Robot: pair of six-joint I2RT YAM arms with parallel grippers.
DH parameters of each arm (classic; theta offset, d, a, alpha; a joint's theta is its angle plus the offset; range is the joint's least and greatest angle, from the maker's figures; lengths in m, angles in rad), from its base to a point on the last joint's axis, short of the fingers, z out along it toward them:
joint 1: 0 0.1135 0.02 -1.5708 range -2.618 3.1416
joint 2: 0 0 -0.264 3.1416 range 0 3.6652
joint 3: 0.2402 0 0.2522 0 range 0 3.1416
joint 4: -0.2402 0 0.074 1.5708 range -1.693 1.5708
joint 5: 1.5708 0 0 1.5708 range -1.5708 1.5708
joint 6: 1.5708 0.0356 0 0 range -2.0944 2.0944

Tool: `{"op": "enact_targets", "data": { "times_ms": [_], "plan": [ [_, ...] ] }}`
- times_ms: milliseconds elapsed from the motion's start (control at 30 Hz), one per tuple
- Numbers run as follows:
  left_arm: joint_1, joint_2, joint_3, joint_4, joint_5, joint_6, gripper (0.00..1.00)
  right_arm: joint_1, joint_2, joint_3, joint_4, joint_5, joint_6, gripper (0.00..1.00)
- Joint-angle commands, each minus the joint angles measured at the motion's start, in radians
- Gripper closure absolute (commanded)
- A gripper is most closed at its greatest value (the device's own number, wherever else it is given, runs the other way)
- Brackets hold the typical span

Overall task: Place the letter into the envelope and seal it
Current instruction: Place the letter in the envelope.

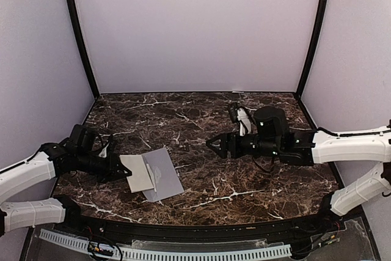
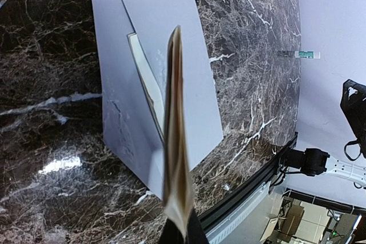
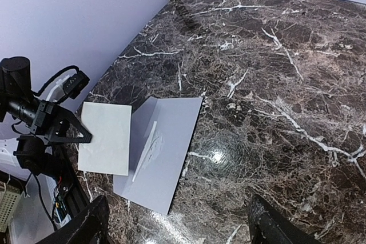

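Two paper pieces. Left fingers (image 1: pixel 124 171) clamped on the stiff, folded cream letter (image 1: pixel 139 172). Just beyond them, the smooth rectangular grey-lavender envelope (image 1: pixel 166 175) lies on the glossy veined marble worktop (image 1: pixel 244 181). Right fingers (image 1: pixel 217 143) spread apart, well away.

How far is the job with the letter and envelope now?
Done: the cream paper letter looks folded. In hand: the left end effector is shut on it, at the edge of the pale grey-lavender paper envelope. Left: sliding it in and sealing. The right end effector is open, empty.
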Motion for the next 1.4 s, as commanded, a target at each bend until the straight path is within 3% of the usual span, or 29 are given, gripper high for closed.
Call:
{"op": "enact_targets", "data": {
  "times_ms": [0, 300, 967, 1367],
  "plan": [
    [0.021, -0.009, -0.003, -0.059, -0.007, 0.038, 1.00, 0.016, 0.054, 0.030, 0.042, -0.035, 0.012, 0.21],
    [0.049, 0.008, 0.004, -0.085, -0.046, 0.028, 1.00, 0.029, 0.115, 0.046, 0.060, -0.049, 0.019, 0.22],
    [0.059, 0.163, -0.018, 0.052, -0.039, 0.056, 1.00, 0.053, 0.269, 0.121, 0.047, -0.079, 0.028, 0.23],
    [0.059, 0.225, -0.037, 0.120, 0.042, 0.074, 1.00, 0.054, 0.296, 0.149, 0.020, -0.084, 0.035, 0.24]
  ]
}}
